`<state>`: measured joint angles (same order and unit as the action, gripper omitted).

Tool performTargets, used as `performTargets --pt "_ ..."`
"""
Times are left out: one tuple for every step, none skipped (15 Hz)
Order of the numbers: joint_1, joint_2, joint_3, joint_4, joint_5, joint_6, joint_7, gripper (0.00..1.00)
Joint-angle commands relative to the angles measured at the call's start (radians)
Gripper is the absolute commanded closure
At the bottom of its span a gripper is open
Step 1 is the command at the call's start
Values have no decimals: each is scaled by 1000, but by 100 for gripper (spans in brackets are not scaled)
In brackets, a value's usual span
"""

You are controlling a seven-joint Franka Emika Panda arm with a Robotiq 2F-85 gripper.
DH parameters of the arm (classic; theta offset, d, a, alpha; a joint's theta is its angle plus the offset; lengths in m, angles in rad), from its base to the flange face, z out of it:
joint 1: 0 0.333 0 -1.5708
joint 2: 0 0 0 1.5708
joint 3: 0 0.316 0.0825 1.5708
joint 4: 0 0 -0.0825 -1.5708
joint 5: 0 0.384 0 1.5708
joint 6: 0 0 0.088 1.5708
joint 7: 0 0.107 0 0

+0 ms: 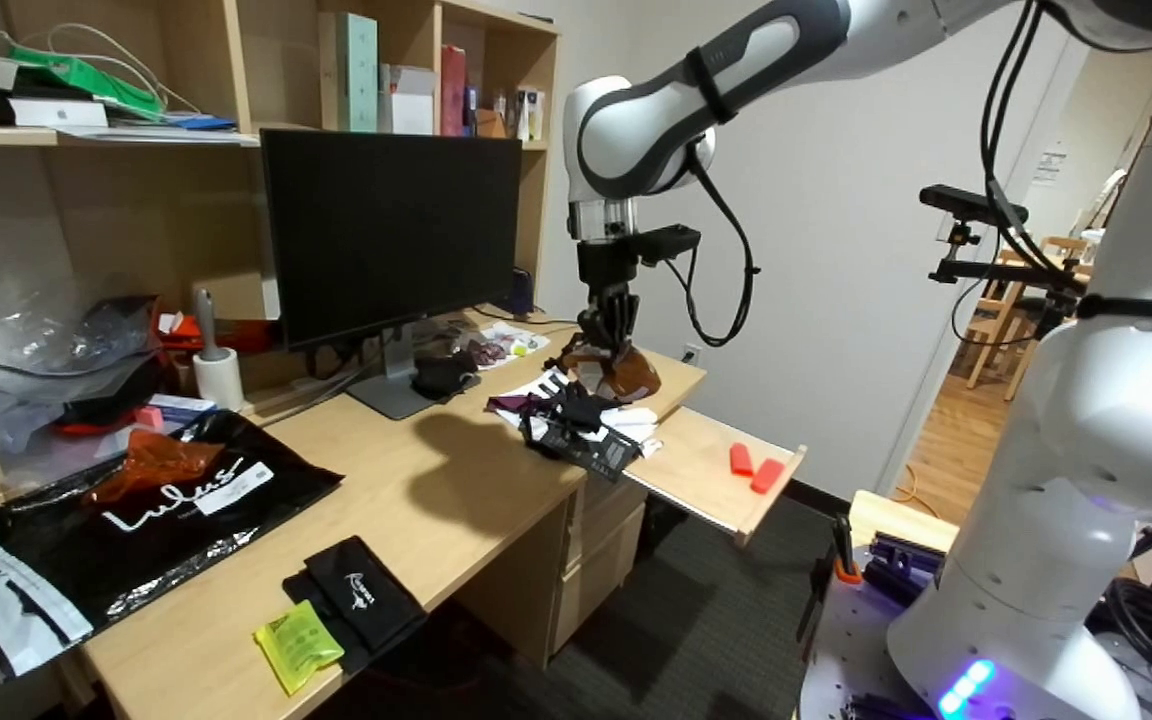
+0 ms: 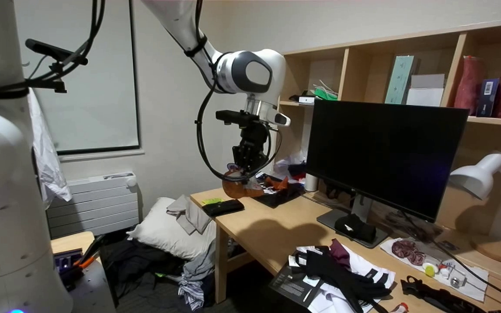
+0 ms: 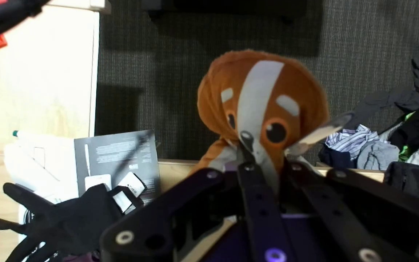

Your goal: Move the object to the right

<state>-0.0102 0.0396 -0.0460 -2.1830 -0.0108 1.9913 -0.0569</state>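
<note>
Pale wooden desk [image 2: 298, 215] below; reddish-brown, white-striped plush animal [image 3: 262, 105] aloft near desk's edge, pinched in black two-finger gripper [image 2: 245, 167]. Likely carry step; next probably calls for travel rightward, clear of black fabric glove [image 3: 75, 218], then lowering, release.

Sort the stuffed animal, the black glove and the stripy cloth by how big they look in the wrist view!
Largest to smallest:
1. The stuffed animal
2. The black glove, partly cut off at the bottom
3. The stripy cloth
The stuffed animal is also nearest, so it looks extra big.
</note>
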Motion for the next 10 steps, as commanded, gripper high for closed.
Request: performTargets --pt "-40 9 -25 8 -7 -3 -35 92" --pt "-55 15 -42 9 -8 11 -53 92" --pt "-78 28 -65 16 -10 29 -76 92" --pt "-100 46 -87 28 -23 68 -93 92" --pt "-123 71 -109 50 -26 81 -116 92" --pt "-148 101 -130 78 -11 91 -151 92" --pt "-175 134 -149 112 -1 100 -186 92" --pt "-200 178 -166 154 3 118 -200 92" --pt "-227 221 -179 200 20 127 -222 92" --pt "-253 263 -184 249 38 130 -253 92"
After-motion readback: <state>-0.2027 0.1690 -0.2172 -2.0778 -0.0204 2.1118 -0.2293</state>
